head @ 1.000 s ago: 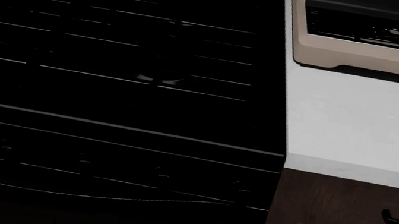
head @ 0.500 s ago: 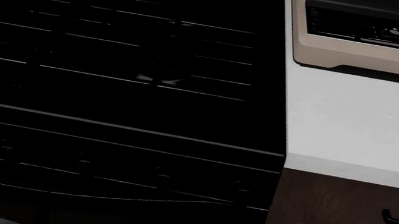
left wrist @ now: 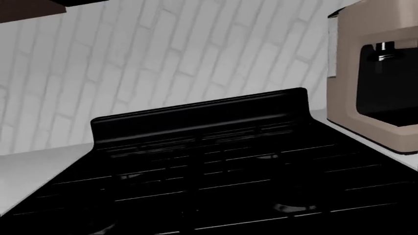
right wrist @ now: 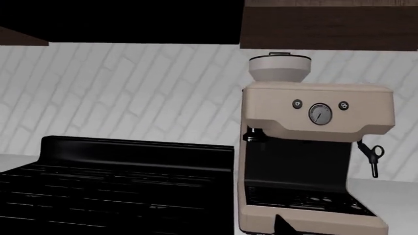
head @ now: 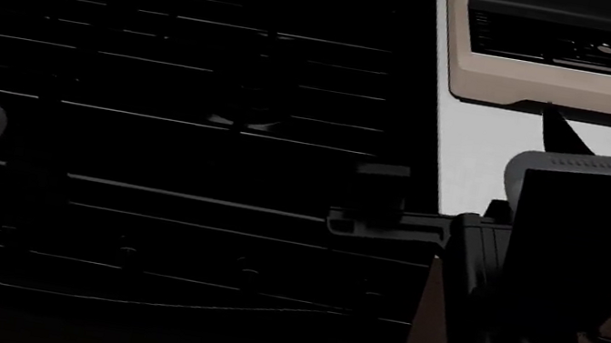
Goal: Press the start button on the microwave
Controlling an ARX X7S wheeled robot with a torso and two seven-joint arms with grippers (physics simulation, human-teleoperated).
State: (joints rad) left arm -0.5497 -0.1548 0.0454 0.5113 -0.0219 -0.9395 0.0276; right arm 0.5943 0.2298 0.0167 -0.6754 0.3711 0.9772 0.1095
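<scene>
Microwave: dark underside visible above the stove; start button: not visible in any view (pose, state unreadable).

no readable text or labels.

We are seeing a beige espresso machine (right wrist: 312, 156) standing on the white counter (head: 549, 187) ahead of the right gripper, a black gas stove (left wrist: 216, 161) lying just beside it and spreading ahead of the left gripper, and a white brick backsplash (right wrist: 124, 93) rising behind both.
</scene>
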